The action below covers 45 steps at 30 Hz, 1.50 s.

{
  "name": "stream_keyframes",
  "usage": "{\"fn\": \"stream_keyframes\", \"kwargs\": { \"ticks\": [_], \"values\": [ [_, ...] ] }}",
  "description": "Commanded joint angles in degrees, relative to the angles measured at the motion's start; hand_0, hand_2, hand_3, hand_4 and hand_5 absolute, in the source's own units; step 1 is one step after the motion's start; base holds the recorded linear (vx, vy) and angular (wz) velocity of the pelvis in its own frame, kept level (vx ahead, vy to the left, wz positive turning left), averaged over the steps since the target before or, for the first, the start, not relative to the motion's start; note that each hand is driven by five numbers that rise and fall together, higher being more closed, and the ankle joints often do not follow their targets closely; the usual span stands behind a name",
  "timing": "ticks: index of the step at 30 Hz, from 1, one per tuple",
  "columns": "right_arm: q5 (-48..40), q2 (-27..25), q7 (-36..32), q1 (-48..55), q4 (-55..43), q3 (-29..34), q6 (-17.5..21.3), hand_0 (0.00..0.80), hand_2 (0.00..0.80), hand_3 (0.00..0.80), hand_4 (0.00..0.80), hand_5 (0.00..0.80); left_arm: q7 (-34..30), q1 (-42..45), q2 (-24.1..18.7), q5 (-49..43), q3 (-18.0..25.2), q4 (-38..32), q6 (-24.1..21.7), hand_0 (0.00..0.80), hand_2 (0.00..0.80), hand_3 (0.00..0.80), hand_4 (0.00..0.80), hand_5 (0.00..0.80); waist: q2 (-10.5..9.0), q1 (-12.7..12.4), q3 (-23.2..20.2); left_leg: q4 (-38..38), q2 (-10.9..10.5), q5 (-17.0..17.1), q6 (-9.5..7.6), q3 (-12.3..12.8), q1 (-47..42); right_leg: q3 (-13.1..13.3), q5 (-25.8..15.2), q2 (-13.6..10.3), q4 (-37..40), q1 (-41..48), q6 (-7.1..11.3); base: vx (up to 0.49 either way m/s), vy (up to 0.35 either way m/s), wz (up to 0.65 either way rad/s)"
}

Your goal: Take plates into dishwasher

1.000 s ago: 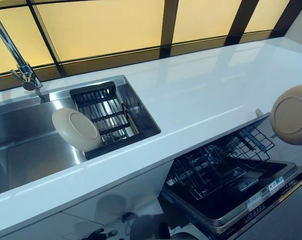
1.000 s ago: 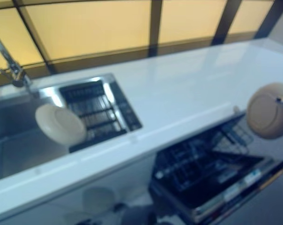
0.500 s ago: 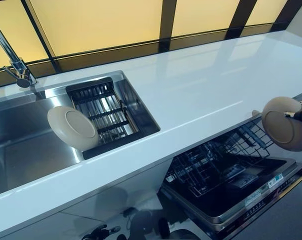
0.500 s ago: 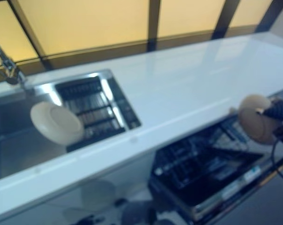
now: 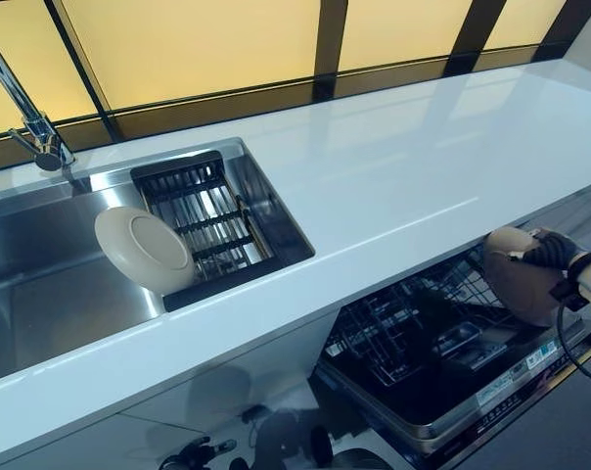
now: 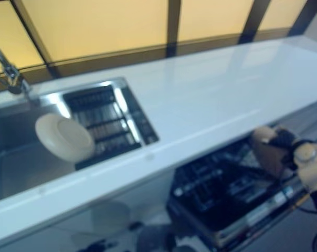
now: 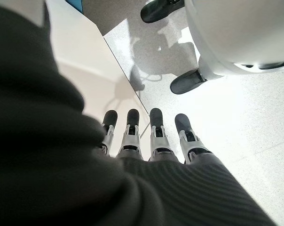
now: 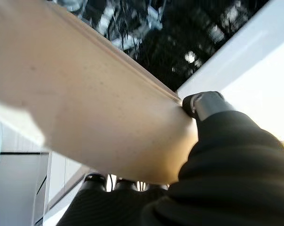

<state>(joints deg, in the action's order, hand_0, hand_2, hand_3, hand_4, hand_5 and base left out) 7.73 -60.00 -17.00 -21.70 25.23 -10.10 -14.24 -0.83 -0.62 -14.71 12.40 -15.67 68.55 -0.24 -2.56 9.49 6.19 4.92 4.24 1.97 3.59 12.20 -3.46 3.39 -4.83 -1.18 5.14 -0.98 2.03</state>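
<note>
1. Far left: chrome tap rises at the back of the stainless steel sink, which is sunk into the glossy white worktop.
2. In the sink: a cream round plate stands tilted on edge, underside facing the camera, leaning against the black ribbed drain rack at the sink's right end.
3. Behind the worktop: amber backlit panels w/ dark frames.
4. Below the worktop edge, right of centre: open dishwasher w/ its dark wire rack pulled out.
5. Far right: second cream round plate held on edge just above the wire rack, below the worktop's front edge.
6. Right robot hand is closed round that plate: in the right wrist view the thumb presses the rim on one side, dark fingertips wrap under the other.
7. Left robot hand shows in its own wrist view: fingers straight, relaxed, holding nothing, over speckled grey floor beside a white cabinet panel.
</note>
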Motion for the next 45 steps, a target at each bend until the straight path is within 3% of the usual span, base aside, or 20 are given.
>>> {"fn": "stream_keyframes", "kwargs": {
  "ticks": [1,12,20,35,45],
  "values": [
    [2.5,1.7,1.3,-1.5,2.8,-1.2,1.1,0.800,0.800,0.800,0.800,0.800,0.4,-2.3,-1.4,-1.8,0.2,1.3,0.3,0.000,0.000,0.000,0.000,0.000,-3.01,-2.8,-1.4,0.1,1.8,-1.4,0.14,-4.0,-0.3,-2.0,-2.2,-4.5,-0.1,-0.4,4.57,0.000,0.000,0.00],
    [10.9,4.6,6.0,-3.1,6.1,-4.9,3.6,0.800,0.800,0.800,0.800,0.800,0.3,-3.1,-1.1,-1.9,-0.9,1.0,0.9,0.000,0.000,0.000,0.000,0.000,-2.74,-3.5,-1.2,0.1,1.9,-1.3,0.15,-4.4,-0.3,-2.2,-2.2,-4.6,-0.1,-0.3,4.72,0.000,-0.003,0.03],
    [16.1,7.5,9.1,-5.5,9.9,-9.2,2.4,0.800,0.800,0.800,0.800,0.800,0.0,-3.9,-1.0,-1.7,-1.9,1.0,1.4,0.000,0.000,0.000,0.000,0.000,-2.20,-4.5,-1.2,0.1,1.7,-1.3,0.09,-5.1,0.0,-2.8,-2.1,-4.9,-0.1,-0.3,4.76,-0.002,0.000,0.02],
    [15.0,14.0,14.7,-8.6,21.9,-10.5,1.0,0.800,0.800,0.800,0.800,0.800,-0.5,-5.1,-0.3,-2.5,-3.3,2.7,0.8,0.000,0.000,0.000,0.000,0.000,-1.41,-6.3,-1.2,0.1,1.6,-1.4,-0.03,-6.2,0.3,-3.6,-1.9,-5.3,-0.1,-0.2,4.68,0.004,-0.005,0.03],
    [7.0,17.9,16.5,-11.1,31.5,-9.3,0.0,0.800,0.800,0.800,0.800,0.800,-1.3,-5.9,-0.3,-2.4,-4.6,2.9,0.7,0.000,0.000,0.000,0.000,0.000,-0.29,-7.2,-0.7,0.1,1.4,-1.3,-0.05,-7.1,0.3,-4.1,-1.8,-5.5,-0.1,-0.1,4.46,-0.006,0.001,0.02]
  ]
}}
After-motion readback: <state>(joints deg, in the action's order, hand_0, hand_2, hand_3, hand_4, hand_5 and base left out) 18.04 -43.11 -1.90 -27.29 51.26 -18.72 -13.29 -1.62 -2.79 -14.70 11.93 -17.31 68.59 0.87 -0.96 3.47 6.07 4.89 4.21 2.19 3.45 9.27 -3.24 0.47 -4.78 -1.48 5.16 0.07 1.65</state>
